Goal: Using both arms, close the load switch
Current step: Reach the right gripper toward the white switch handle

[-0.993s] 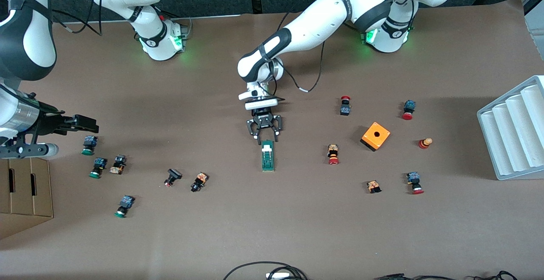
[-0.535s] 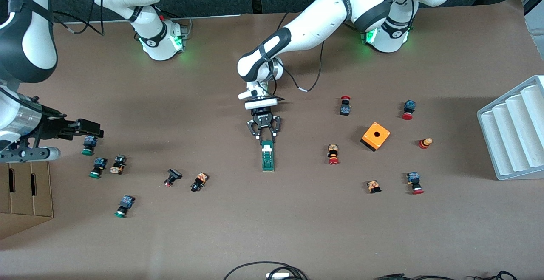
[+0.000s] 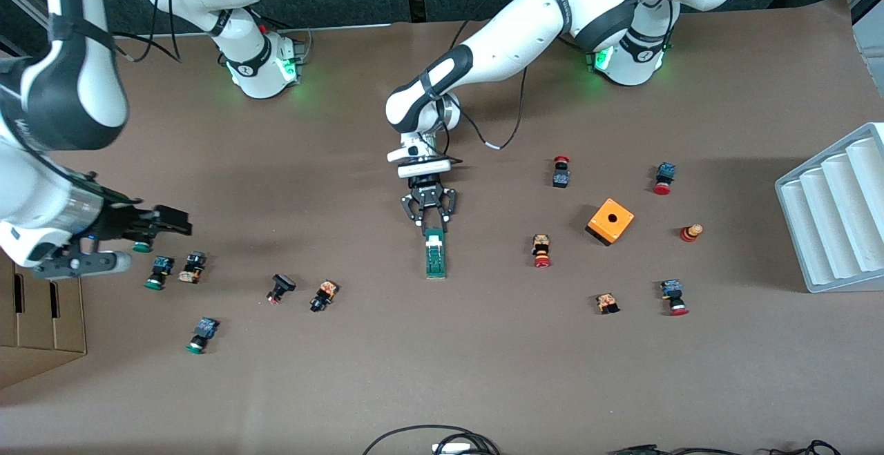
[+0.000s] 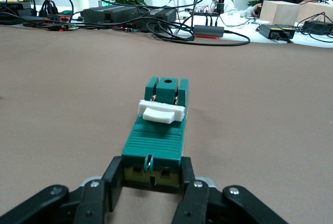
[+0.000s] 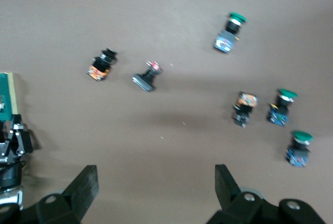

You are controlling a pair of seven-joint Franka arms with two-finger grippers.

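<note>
Left gripper [image 3: 431,223] low at table centre, jaws clenched on end of load switch [image 3: 435,253]; switch body flat on table [image 3: 483,372], extending straight out from jaws, white lever [image 4: 162,112] just past fingertips [image 4: 193,193]. Right gripper [image 5: 156,179] spread wide, holding nothing, above green-capped push-buttons [image 5: 283,107] at right arm's end.

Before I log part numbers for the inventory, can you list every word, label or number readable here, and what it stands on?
No readable text anywhere.
Load switch: no marking shows on it.
Orange box: blank, only a hole.
Arm bases: small marks, too small to read.
Push-buttons: labels too small to read.
</note>
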